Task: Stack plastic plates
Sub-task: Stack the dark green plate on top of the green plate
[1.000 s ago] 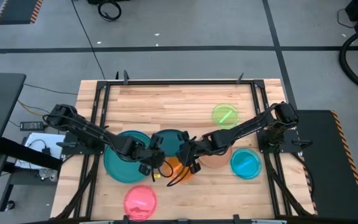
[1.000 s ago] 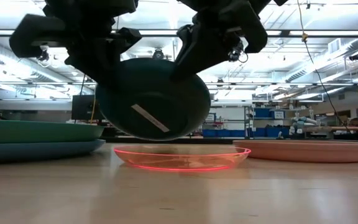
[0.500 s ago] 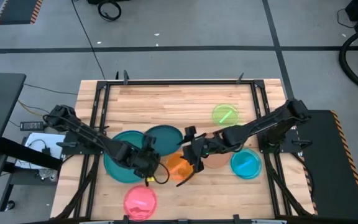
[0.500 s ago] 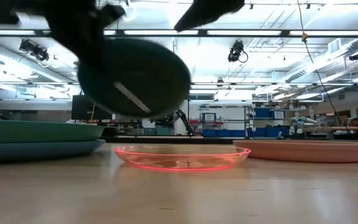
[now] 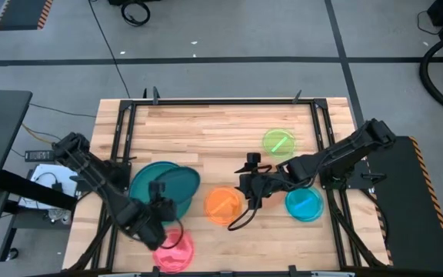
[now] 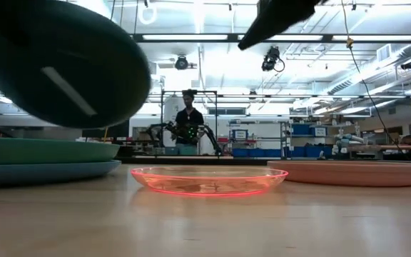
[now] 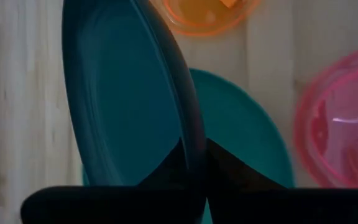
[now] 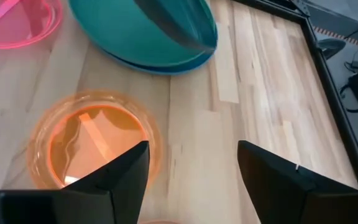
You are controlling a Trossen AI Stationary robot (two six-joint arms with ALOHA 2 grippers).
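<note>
Dark teal plate (image 5: 177,187) is pinched at its rim by the left gripper (image 5: 157,205), tilted over the teal plate (image 5: 146,189) near the table's left edge. Right gripper (image 5: 254,185), spread wide and empty, is drawing back beside the orange plate (image 5: 223,205).

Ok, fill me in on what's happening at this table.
The left hand holds a dark teal plate by its rim, carrying it tilted over the teal plate that sits on a blue one. The right hand hangs open near the orange plate, holding nothing. Pink, green, cyan and tan plates lie unstacked.
</note>
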